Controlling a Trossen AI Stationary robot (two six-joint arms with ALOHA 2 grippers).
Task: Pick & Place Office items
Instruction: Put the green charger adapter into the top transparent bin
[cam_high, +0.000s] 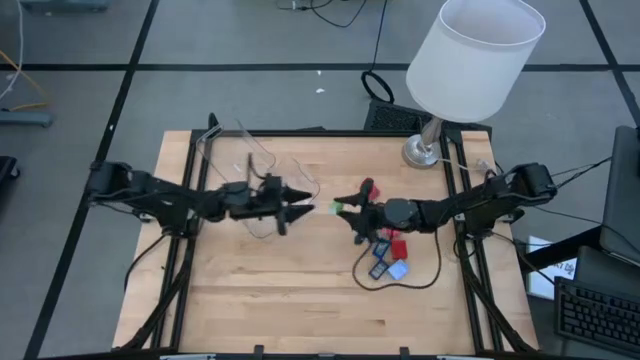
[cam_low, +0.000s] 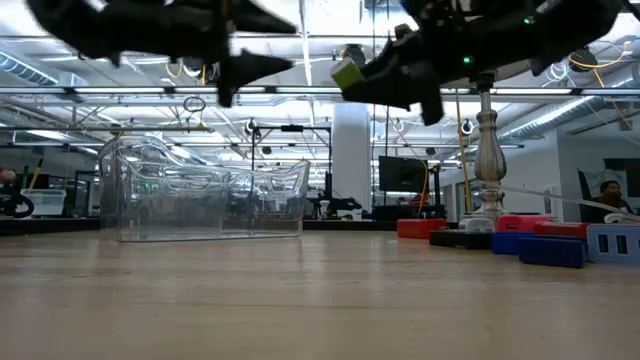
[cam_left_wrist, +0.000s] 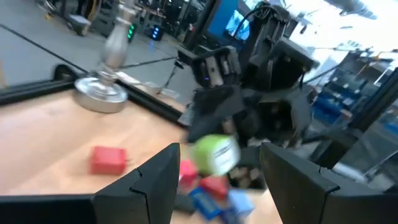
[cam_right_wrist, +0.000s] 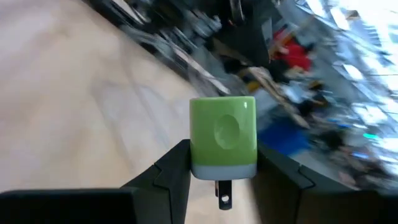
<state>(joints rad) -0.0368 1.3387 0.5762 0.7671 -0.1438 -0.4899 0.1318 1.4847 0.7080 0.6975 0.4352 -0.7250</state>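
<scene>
Office items are mid-transfer, as I read it: the right pincer (cam_high: 343, 208) holds one green piece (cam_right_wrist: 223, 137), a small cube-like plug with a metal prong below it, clamped between its two dark fingers (cam_right_wrist: 166, 171) and lifted clear of the counter (cam_high: 300, 300). The remaining pieces, red and blue ones (cam_high: 390, 255) with a dark one among them, lie in a cluster on the counter just beneath the right arm, near a thin black cable. The left pincer (cam_high: 297, 209) points straight at the right one, tips nearly meeting over the middle of the counter, its fingers (cam_left_wrist: 152, 180) spread apart and empty, with the green piece seen between them in the left wrist view. This looks like either a handover or a carry toward the clear plastic container (cam_high: 240, 160) that stands behind the left arm. The next move, I judge, calls for careful alignment so the green piece lands squarely between the open fingers before the right lets go. Both arms stretch out high and nearly level from opposite sides, beside the lamp (cam_high: 470, 60).
</scene>
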